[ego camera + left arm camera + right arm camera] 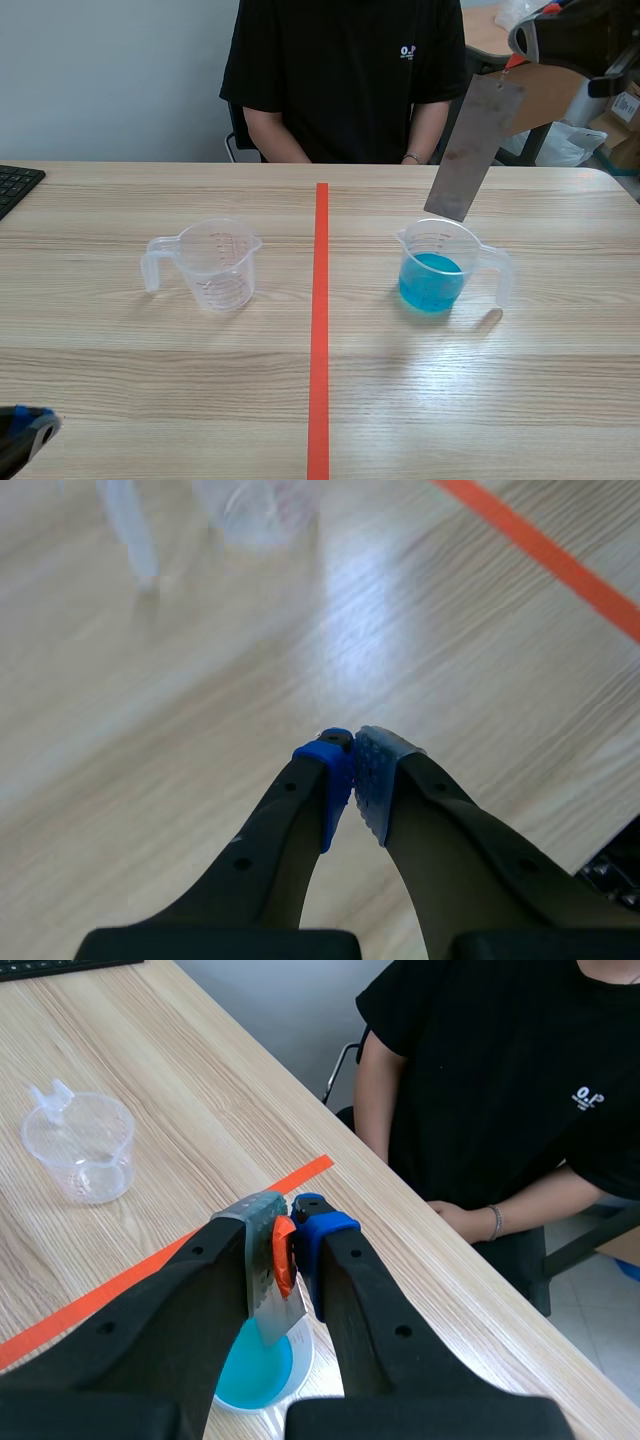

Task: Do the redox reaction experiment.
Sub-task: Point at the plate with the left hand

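A clear measuring cup holding blue liquid (pixel 432 281) stands right of the orange tape line. An empty clear measuring cup (pixel 213 262) stands left of the line. My right gripper (pixel 518 62) is raised at the upper right, shut on an orange tab from which a grey metal strip (pixel 470 148) hangs tilted with its lower end just above the blue cup's rim. In the right wrist view the orange tab sits pinched between the fingers, with the metal strip below it, over the blue cup (pixel 258 1370). My left gripper (pixel 353 770) is shut on nothing, low over the table near the front left corner.
A person in a black shirt (pixel 345 70) sits across the table. A black keyboard (pixel 15 186) lies at the far left edge. The empty cup (pixel 255 510) shows ahead of the left gripper. Boxes and bags stand behind the table's right end.
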`<move>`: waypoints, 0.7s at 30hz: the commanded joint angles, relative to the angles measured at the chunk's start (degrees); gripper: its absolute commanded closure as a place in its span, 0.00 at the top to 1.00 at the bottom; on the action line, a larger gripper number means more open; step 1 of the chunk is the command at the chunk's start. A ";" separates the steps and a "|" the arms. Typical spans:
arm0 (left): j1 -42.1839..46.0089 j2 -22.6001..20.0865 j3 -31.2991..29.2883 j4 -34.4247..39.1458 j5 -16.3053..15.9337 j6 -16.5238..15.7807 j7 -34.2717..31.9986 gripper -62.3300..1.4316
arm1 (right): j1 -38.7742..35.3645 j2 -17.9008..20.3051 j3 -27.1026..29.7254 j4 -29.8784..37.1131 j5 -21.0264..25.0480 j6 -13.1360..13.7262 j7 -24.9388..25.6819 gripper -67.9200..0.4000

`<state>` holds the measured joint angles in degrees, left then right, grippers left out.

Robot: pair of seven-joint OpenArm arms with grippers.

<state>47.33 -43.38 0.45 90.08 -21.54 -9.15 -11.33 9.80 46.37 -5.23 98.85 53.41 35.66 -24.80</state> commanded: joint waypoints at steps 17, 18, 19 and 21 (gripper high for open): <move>11.72 17.18 -4.28 0.26 0.28 8.09 6.80 0.09 | 1.31 -0.52 0.76 0.26 -2.03 -0.24 0.70 0.03; 11.80 17.79 -4.28 0.24 0.28 8.20 6.99 0.09 | 1.31 -0.98 0.76 -0.13 -2.29 -0.24 0.70 0.03; 11.87 18.27 -4.31 0.24 0.31 8.48 7.39 0.09 | 1.31 -1.38 0.76 -0.63 -2.73 -0.24 0.72 0.03; 11.87 18.78 -4.28 0.24 0.28 8.46 8.15 0.09 | 1.31 -2.25 0.72 -1.70 -3.63 -0.24 0.72 0.03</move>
<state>58.48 -24.51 -4.03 89.97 -21.08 -0.60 -2.48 9.80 43.92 -5.23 97.84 50.00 35.66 -24.73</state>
